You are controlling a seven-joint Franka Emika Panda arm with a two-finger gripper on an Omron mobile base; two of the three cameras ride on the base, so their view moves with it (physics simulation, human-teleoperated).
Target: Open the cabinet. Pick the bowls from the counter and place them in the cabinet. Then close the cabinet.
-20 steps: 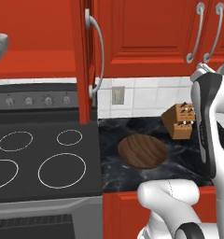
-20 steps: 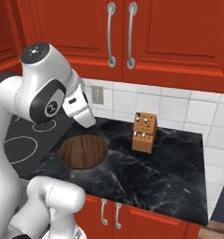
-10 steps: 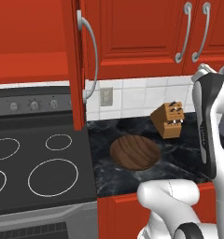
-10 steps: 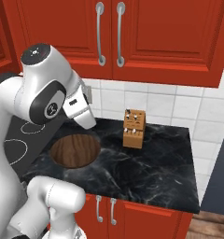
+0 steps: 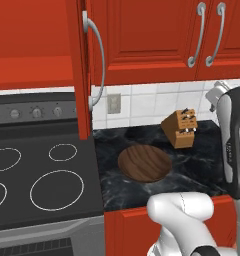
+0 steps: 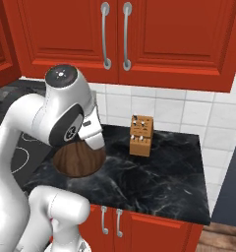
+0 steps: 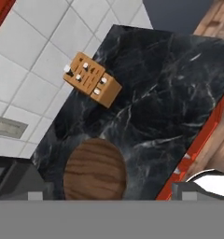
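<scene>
A dark brown wood-grain bowl (image 5: 144,162) sits on the black marble counter (image 5: 202,165), near its stove end. The arm hides part of the bowl (image 6: 76,162) in the right base view. From the hand view the bowl (image 7: 94,170) lies well below my gripper (image 7: 109,196). The gripper is open, its fingertips (image 7: 181,190) far apart and nothing between them. The cabinet (image 5: 32,70) over the stove stands open, its door (image 5: 79,65) swung out edge-on with a long curved handle.
A wooden knife block (image 5: 181,127) stands at the back of the counter by the tiled wall. The black stovetop (image 5: 37,175) adjoins the counter on the left. Shut red doors (image 6: 115,34) with paired handles hang above the counter. The counter's right end (image 6: 203,197) drops off.
Both base views have slid sideways, so the base has driven to the right along the counter. The bowl and knife block keep their places. The gripper stays open.
</scene>
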